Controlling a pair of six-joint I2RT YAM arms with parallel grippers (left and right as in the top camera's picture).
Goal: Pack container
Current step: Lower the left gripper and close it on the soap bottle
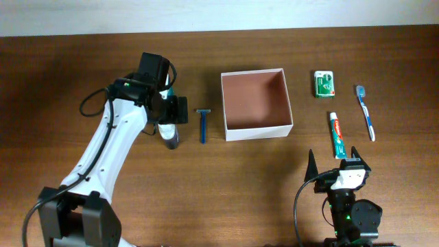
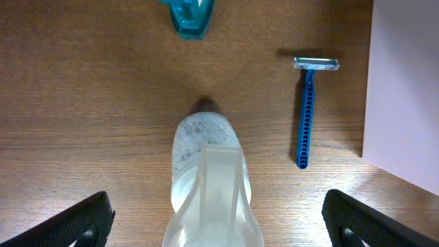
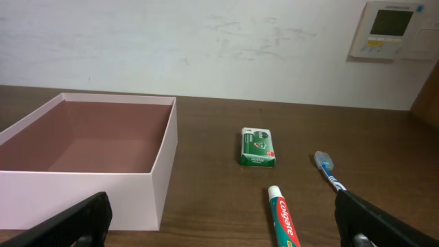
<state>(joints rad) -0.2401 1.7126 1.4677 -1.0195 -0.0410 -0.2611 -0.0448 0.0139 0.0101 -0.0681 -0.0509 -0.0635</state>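
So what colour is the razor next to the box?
The razor is blue, with a lighter head; the left wrist view shows it best.

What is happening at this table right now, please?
Two robot arms are set to pack toiletries into the container, which is empty. The left gripper hangs open over a clear bottle standing on the table, not gripping it. The right gripper is open near the toothpaste. A razor, a green packet and a toothbrush lie outside it.
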